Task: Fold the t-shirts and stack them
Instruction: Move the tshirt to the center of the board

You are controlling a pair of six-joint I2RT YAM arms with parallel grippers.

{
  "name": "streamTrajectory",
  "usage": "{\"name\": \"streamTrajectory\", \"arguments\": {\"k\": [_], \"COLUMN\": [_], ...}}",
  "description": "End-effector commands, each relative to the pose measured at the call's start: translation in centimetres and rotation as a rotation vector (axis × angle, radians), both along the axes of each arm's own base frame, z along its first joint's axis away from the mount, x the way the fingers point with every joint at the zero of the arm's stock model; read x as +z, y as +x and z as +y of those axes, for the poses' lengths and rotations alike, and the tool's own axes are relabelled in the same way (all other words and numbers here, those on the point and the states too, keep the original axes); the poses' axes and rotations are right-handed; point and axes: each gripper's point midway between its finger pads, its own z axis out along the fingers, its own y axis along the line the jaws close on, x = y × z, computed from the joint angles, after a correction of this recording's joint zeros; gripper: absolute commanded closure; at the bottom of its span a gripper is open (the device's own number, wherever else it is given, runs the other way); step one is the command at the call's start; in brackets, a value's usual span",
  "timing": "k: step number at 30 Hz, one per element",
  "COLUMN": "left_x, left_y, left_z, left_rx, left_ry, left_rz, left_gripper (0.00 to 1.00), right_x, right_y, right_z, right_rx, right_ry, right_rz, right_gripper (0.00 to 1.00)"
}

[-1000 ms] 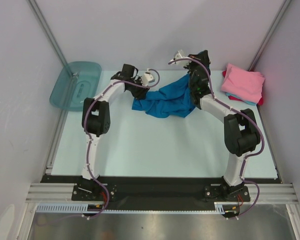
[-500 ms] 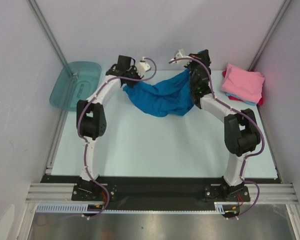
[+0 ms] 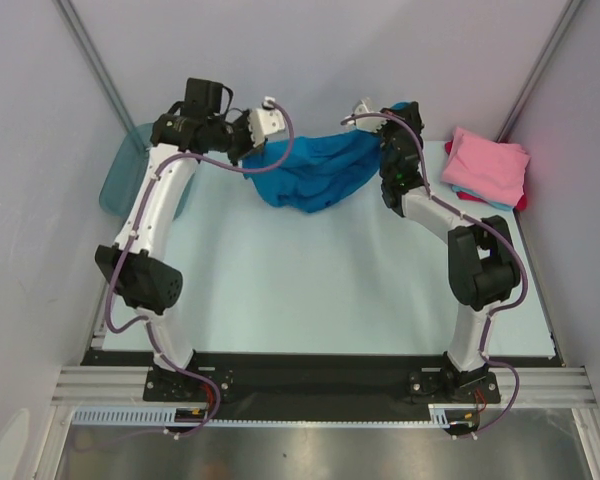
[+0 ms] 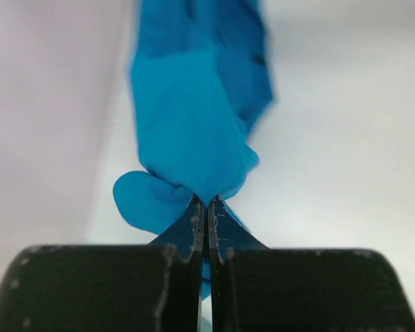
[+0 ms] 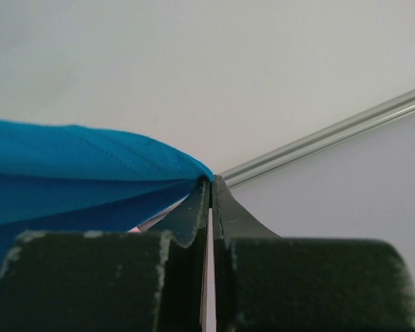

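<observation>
And up it goes! A second ago the left pincer was down low at the near-left edge of the bright blue t-shirt, jaws parted. Now it has clamped tight on a bunch of that cloth, and the whole left arm has swung up toward the upper left of the overhead view. The left wrist view shows it plainly: the jaws are pressed together with blue fabric pinched right at the tips and the rest trailing away.

The right pincer hasn't budged, still clenched on the shirt's other edge, upper centre-right of the overhead frame. From its own camera the hem runs taut off to the left.

So the blue shirt was a crumpled heap and is now strung between the two pincers along the top of the pale surface. Its middle sags down, and whether that belly still brushes the surface I can't tell.

By my reading this is the spread-out step. With both ends held, the shirt can be drawn flat and laid down for folding. Over at the upper right, the folded stack with the pink t-shirt on top waits, untouched. The teal tub peeks out behind the left arm.
</observation>
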Motion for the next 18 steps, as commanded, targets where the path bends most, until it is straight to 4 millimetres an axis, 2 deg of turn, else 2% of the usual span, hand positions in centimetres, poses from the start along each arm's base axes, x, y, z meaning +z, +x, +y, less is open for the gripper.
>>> {"name": "streamTrajectory", "arguments": {"k": [1,2,3,7,8,9,10,12,13,14,15,17,18], "left_x": [-8.0,-8.6,-10.4,-12.2,-12.5,-13.0,-13.4,-14.4,-14.8,-15.7,-15.8,-17.0,-17.6], "left_y": [-6.7,-7.5,-8.6,-10.6,-10.8,-11.1,-11.2,-10.8,-10.3,-9.8,-9.3,-8.7,-8.5], "left_z": [-0.6,-0.5,-0.3,-0.6,-0.6,-0.7,-0.6,-0.2,0.3,0.4,0.5,1.3,1.4], "left_rx": [-0.214,-0.224,-0.259,-0.282,-0.281,-0.282,-0.281,-0.264,-0.231,-0.210,-0.182,-0.157,-0.152], "left_ry": [0.079,0.086,0.109,0.157,0.164,0.188,0.206,0.244,0.276,0.292,0.299,0.348,0.360], "left_rz": [0.350,0.377,0.409,0.460,0.474,0.482,0.488,0.505,0.510,0.537,0.542,0.560,0.568], "left_gripper": [1.00,1.00,1.00,1.00,0.96,0.87,0.62,0.52,0.40,0.33,0.29,0.28,0.21], "right_x": [2.6,2.4,2.6,3.0,3.3,3.2,3.2,3.5,3.6,3.6,3.6,3.5,3.5], "right_y": [-0.2,-0.1,-0.1,-0.1,-0.1,0.1,0.1,0.2,0.2,0.2,0.2,0.2,0.2], "right_z": [-0.1,0.0,-0.1,0.1,0.0,0.0,0.1,0.0,-0.1,0.0,-0.2,0.0,-0.1], "right_rx": [0.010,0.011,0.012,0.020,0.021,0.022,0.021,0.015,0.013,0.013,0.010,0.011,0.007], "right_ry": [0.049,0.046,0.044,0.034,0.033,0.028,0.026,0.026,0.029,0.028,0.029,0.027,0.026], "right_rz": [-0.081,-0.074,-0.076,-0.077,-0.082,-0.080,-0.081,-0.086,-0.088,-0.089,-0.090,-0.085,-0.085], "right_gripper": [1.00,1.00,1.00,1.00,1.00,1.00,1.00,1.00,1.00,1.00,1.00,1.00,1.00]}}
